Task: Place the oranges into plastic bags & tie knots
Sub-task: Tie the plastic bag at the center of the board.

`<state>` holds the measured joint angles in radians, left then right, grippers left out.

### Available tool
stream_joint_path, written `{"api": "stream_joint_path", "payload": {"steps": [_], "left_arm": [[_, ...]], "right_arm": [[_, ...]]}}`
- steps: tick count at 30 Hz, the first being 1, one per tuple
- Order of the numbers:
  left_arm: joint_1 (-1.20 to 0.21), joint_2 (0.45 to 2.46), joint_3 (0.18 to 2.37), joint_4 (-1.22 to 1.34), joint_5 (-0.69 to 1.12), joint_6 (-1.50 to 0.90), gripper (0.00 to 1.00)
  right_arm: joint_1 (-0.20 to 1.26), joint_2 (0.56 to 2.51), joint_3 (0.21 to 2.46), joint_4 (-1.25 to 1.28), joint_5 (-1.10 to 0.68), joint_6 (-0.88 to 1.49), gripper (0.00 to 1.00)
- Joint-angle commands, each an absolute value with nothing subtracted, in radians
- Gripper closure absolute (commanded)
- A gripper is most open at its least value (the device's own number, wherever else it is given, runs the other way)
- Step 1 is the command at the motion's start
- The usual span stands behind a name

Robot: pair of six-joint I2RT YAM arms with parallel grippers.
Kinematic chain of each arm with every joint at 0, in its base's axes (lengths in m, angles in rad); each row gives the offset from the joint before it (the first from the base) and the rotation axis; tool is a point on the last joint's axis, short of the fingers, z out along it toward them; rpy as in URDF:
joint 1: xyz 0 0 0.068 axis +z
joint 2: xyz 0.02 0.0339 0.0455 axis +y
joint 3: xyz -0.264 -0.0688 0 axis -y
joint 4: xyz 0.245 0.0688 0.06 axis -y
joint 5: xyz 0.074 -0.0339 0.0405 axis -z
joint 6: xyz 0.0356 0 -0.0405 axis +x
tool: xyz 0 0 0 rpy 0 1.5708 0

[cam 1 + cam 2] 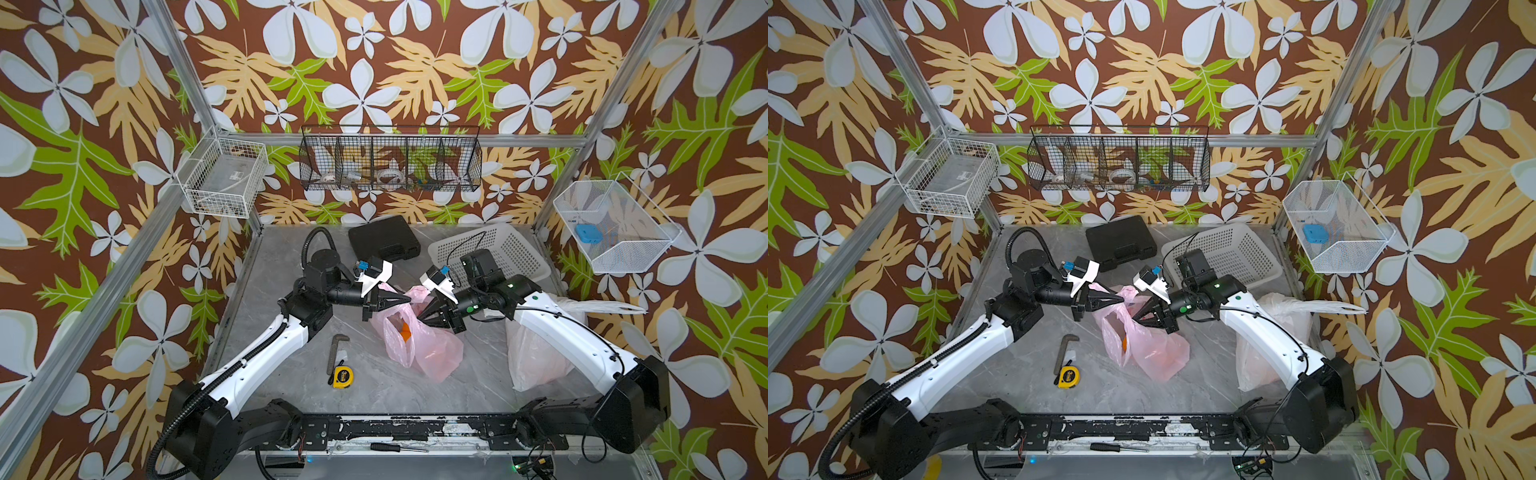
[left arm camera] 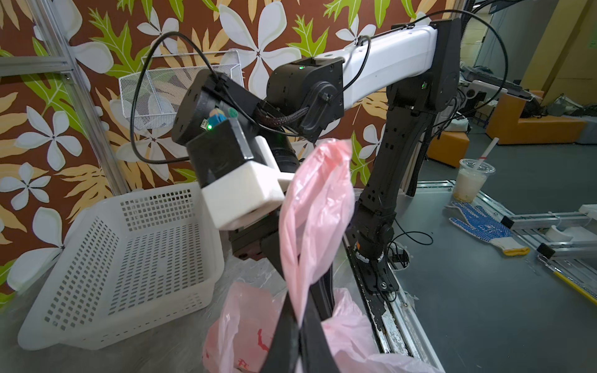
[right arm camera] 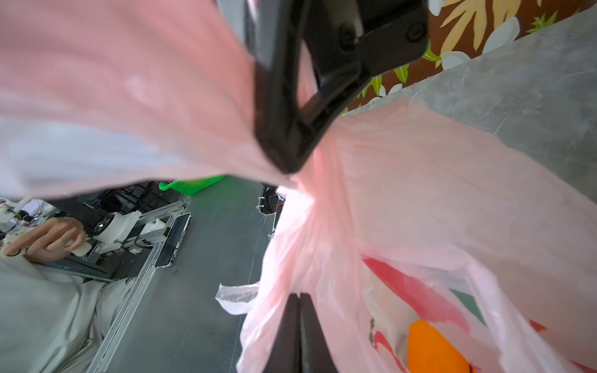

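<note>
The pink bag (image 1: 436, 353), an orange (image 1: 405, 331) showing inside, lies mid-tabletop (image 1: 291, 374), its 12 o'clock edge clamped by the jaws of the left gripper (image 1: 408, 300) and the right gripper (image 1: 419, 318), with the white bag (image 1: 536, 357) at its 3 o'clock.

Top views: high over the desk's (image 1: 374, 390) near edge, looking steeply down toward the back wall; far off, whole cell in frame.
Stereo overlap: nearly everything, incl. both arms, pink bag (image 1: 436, 353) (image 1: 1158, 353), white basket (image 1: 511, 249) (image 1: 1237, 249).
Left wrist: just behind the left jaws, low, facing the right arm (image 2: 387, 58) and the basket.
Right wrist: behind the right jaws, very close to the bag; blurred film fills much of the frame; grey table (image 3: 210, 258) beyond.
Wrist overlap: pink bag.
</note>
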<state>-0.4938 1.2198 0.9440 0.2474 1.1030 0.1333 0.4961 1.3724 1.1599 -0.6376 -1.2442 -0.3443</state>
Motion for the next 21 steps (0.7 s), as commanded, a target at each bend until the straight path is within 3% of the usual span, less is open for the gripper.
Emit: {"api": "stream_joint_path", "payload": {"steps": [1,6,16,21], "left_arm": [[-0.492,1.224,0.959,0.229,1.094,0.153,1.00],[-0.493,1.220,0.960,0.229,1.139,0.153,1.00],[-0.494,1.181,0.933,0.260,1.190,0.123,1.00],[-0.494,1.167,0.913,0.265,1.192,0.114,1.00]], "right_arm": [[0.496,1.372,1.164,-0.653,-1.316,-0.376,1.00],[0.526,1.422,1.184,-0.591,-1.299,-0.324,1.00],[0.543,1.497,1.120,-0.125,-1.094,0.052,1.00],[0.541,1.520,1.146,-0.042,-1.065,0.118,1.00]]}}
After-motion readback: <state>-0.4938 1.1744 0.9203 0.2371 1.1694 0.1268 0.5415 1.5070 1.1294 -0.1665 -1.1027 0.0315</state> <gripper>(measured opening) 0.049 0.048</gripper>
